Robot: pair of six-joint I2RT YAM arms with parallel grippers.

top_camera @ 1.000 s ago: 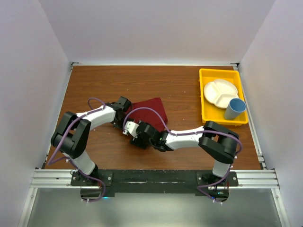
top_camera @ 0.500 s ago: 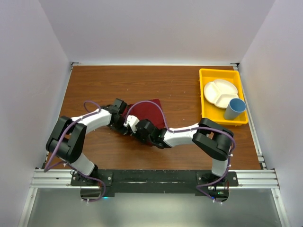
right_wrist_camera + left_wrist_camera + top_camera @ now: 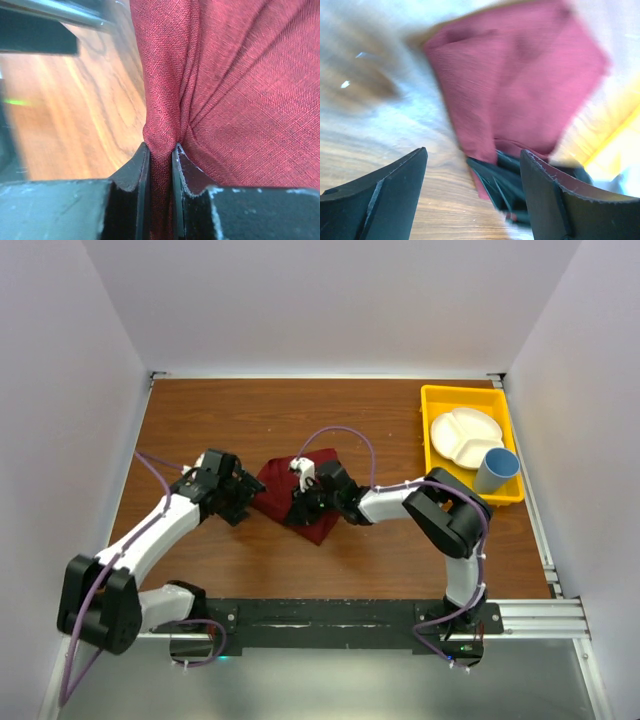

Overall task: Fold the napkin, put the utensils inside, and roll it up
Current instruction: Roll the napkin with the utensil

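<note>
Grip has been dropped by the left gripper, jaws now wide and empty; the napkin is pinched by the right gripper, jaws near shut, so folding is judged unfinished.

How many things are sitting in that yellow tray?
2: a white divided plate in the middle of the yellow tray, and a blue cup at its near right corner. Smaller items could hide beneath them.

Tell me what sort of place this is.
Probably a robot-manipulation test cell, not a dining room: a wooden table boxed in by white walls, a left arm and right arm bolted to a metal rail at its near edge, and a yellow bin holding a plate and cup.
</note>
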